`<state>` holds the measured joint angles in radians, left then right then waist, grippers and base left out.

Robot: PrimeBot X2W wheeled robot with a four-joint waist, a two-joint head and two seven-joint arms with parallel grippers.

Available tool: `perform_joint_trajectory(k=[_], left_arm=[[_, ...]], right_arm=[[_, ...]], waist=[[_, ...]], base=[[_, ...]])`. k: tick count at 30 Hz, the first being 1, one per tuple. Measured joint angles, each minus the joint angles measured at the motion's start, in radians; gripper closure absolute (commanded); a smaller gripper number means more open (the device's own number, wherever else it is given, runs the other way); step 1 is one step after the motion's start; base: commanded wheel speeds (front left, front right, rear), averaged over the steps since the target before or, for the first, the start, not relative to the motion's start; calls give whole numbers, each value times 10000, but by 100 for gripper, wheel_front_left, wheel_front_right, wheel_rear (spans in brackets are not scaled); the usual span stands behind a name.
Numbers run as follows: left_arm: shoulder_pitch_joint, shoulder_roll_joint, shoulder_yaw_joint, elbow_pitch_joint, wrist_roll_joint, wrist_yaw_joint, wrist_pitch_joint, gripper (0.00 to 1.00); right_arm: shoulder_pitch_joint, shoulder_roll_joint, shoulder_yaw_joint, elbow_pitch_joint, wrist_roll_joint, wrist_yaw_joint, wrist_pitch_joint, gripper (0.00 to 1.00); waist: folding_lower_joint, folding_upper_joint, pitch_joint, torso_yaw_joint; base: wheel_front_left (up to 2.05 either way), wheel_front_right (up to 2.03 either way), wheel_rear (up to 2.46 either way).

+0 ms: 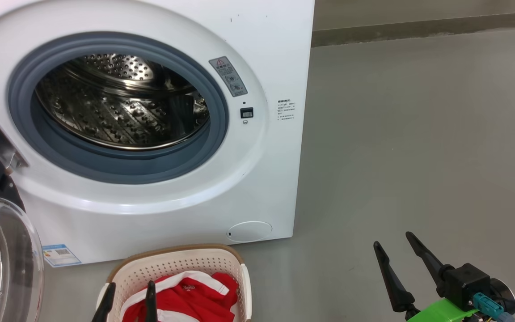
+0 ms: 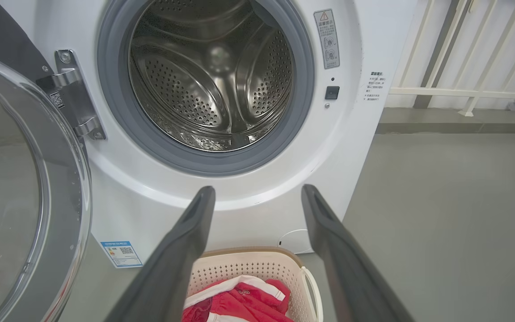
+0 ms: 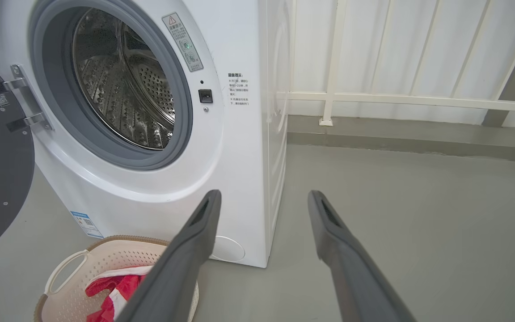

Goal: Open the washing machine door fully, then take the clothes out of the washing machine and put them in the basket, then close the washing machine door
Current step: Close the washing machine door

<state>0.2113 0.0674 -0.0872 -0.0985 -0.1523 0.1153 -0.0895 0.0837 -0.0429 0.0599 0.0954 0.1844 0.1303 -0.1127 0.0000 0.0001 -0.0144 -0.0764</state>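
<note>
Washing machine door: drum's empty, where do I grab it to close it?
Probably the black rim of the washing machine door, on the edge far from the hinge. Come from its left with the left gripper: it hangs open leftward.

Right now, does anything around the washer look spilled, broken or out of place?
Nothing stands out. The washing machine stands square, its door is swung wide open, the drum looks empty, and the red clothes lie inside the basket, with none on the floor.
</note>
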Motion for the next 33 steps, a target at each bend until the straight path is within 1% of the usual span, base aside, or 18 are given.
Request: perform_joint_trajectory(k=[14,19,25,33], left_arm=[[-1,73,-92,169,-75,0,-2,0],[-4,121,-132,196,-73,2,-17,0],[-6,142,-161,196,-73,84,-17,0],[-9,201,-176,186,-75,90,-19,0]], right_arm=[[0,4,4,-8,0,0,46,0],[0,4,8,-10,0,0,46,0],[0,6,23,-13,0,0,44,0],[0,6,40,-12,4,0,44,0]], waist=[[0,0,-28,-29],[0,-1,-38,-26],[0,-1,-58,-19],[0,0,-47,-28]], base=[[0,0,0],[-40,40,0],[-115,115,0],[-192,192,0]])
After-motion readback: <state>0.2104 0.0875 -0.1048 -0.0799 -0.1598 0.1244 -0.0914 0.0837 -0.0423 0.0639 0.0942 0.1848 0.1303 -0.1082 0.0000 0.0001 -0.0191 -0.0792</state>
